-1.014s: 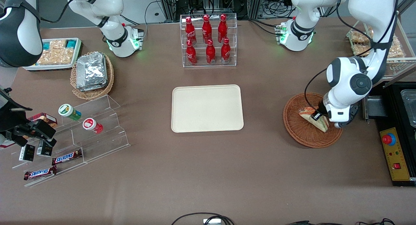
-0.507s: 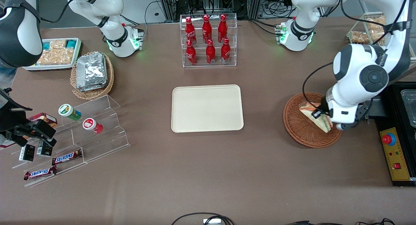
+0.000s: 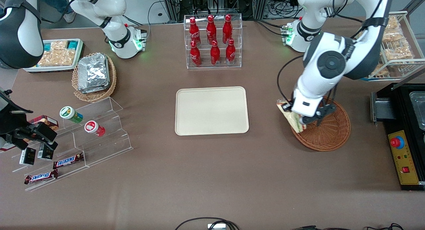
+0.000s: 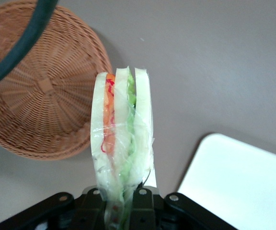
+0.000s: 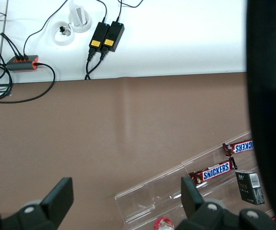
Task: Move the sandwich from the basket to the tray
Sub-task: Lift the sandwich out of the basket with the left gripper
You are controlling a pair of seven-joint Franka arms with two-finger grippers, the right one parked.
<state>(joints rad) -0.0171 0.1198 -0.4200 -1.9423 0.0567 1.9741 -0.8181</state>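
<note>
My left gripper [image 3: 300, 118] is shut on the sandwich [image 3: 289, 116], a wrapped wedge of white bread with green, orange and red layers, and holds it in the air over the basket's rim nearest the tray. In the left wrist view the sandwich [image 4: 121, 143] stands up from between the shut fingers. The round reddish-brown wicker basket [image 3: 328, 133] lies below, with nothing in it [image 4: 37, 91]. The cream-beige tray [image 3: 212, 110] lies bare at the table's middle, and a corner of it shows in the left wrist view [image 4: 243, 187].
A clear rack of red bottles [image 3: 212, 40] stands farther from the camera than the tray. A black unit with a red button panel [image 3: 403, 157] lies at the working arm's end. Acrylic steps with snacks [image 3: 83, 133] and a tan basket of foil packets [image 3: 94, 75] lie toward the parked arm's end.
My left gripper has lifted the sandwich out of the basket and carried it toward the tray, from over the basket's middle to its rim.
</note>
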